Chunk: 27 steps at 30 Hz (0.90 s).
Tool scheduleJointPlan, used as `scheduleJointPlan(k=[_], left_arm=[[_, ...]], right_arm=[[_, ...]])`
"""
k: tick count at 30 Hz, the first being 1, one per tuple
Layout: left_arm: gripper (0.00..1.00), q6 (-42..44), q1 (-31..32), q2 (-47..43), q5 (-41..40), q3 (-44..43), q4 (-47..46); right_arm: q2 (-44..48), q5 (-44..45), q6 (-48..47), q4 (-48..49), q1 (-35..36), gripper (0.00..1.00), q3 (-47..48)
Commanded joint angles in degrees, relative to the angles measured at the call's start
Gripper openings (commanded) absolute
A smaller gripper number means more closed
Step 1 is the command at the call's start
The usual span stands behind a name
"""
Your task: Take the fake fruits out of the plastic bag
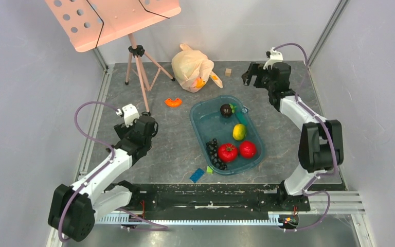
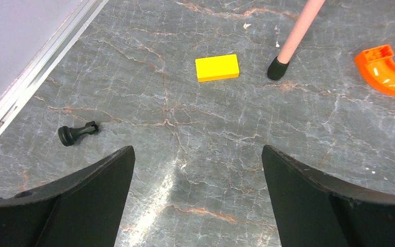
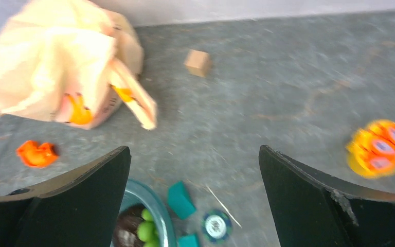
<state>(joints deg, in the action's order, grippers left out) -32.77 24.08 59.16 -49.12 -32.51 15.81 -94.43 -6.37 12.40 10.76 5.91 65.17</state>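
Both grippers wide open, empty. Left gripper (image 2: 198, 170) over bare table; right gripper (image 3: 195, 175) near plastic bag (image 1: 191, 68) at rear centre. Bag bulging, probably full. Lemon (image 1: 239, 131), red apple (image 1: 247, 149) in teal tray (image 1: 201, 121). Unloading looks mostly undone.

The plastic bag (image 1: 190, 69) is cream-beige with orange-yellow print. The tray (image 1: 208, 126) is translucent teal, the round fruits (image 1: 228, 152) glossy red, the lemon (image 1: 239, 132) yellow-green, the grapes (image 1: 215, 153) black. The table (image 2: 185, 128) is grey marble with rust veins, and the block (image 2: 217, 68) is bright yellow.
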Motion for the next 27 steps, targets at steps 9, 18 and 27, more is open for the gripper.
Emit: scheduleJointPlan(k=[9,18,27], left_arm=[[1.00,4.3,-0.3,-13.4,4.7,8.1,-11.0],[1.00,5.2,-0.3,-7.5,5.5,4.2,-7.6],[1.00,5.9,-0.2,-7.6,6.4,4.8,-8.6]], right_arm=[[-25.8,-26.2,13.0,7.6,0.8,0.98,31.8],[-37.5,-18.4,14.8,-2.0,6.9,0.98,48.2],[-42.4,-14.0,16.4,-2.3,11.8,0.98,49.3]])
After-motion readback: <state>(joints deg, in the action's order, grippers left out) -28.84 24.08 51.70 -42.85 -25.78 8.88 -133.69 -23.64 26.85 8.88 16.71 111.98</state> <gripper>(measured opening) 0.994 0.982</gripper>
